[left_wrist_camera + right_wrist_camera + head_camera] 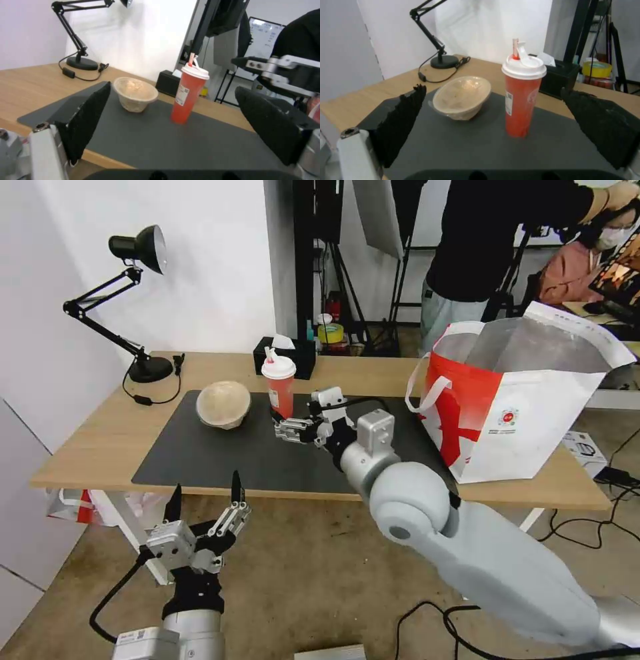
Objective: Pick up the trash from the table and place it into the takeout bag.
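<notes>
The right gripper (pixel 283 431) hangs over the dark mat (pixel 220 460), jaws spread wide and holding nothing, with the red cup (pixel 280 385) just beyond it at about 12 o'clock. The cup is tall and narrow, so a high or off-centre squeeze could tip it, or catch the straw and pop the lid. At its 9 o'clock the beige bowl (pixel 223 404) lies tilted on the mat and may roll if bumped. The bag (pixel 520 400) stands open at 3 o'clock near the table (pixel 100 440) edge; a clipped rim could fold it. The left gripper (pixel 207 510) waits wide open below the near edge.
</notes>
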